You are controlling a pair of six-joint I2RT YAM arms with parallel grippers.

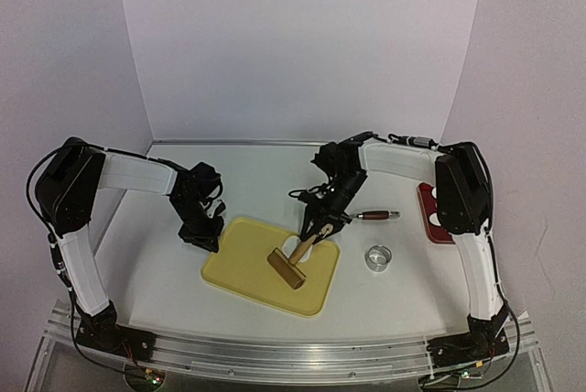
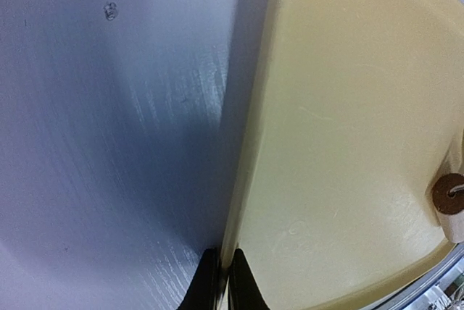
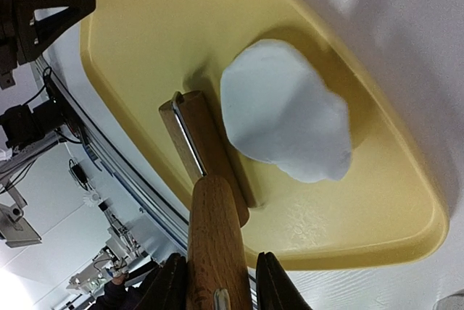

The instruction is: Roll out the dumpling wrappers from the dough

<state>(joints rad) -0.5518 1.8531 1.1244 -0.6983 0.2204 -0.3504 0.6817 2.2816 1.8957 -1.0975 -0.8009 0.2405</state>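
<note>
Yellow plastic tray (image 1: 240, 268), rectangular with rounded corners, lies at the centre of the white table (image 1: 156, 287), turned slightly askew. The left claw (image 1: 203, 238) sits at the tray's 10 o'clock edge; in the left wrist view its fingertips (image 2: 206, 288) are drawn together with the tray rim (image 2: 246, 158) running between them, one tip on the table side and one on the tray side. The right claw (image 1: 311, 236) is clamped on the upright wooden handle (image 3: 214, 237) of a small wooden roller (image 1: 287, 268), with one finger pressed to each side of the handle. The roller barrel (image 3: 203, 143) rests flat on the tray floor in the tray's 3 o'clock half. An irregular white flattened dough patch (image 3: 286, 111) lies on the tray floor just beside the barrel, on the side away from the tray's near rim; the top view shows it partly hidden behind the right claw. A short metal ring cutter (image 1: 377, 257) stands on the table at 3 o'clock from the tray, apart from it. A slim tool with a dark red-brown handle (image 1: 375, 215) lies at 1 o'clock. A flat red item (image 1: 428, 213) lies farther toward 3 o'clock, partly hidden by the right arm.
</note>
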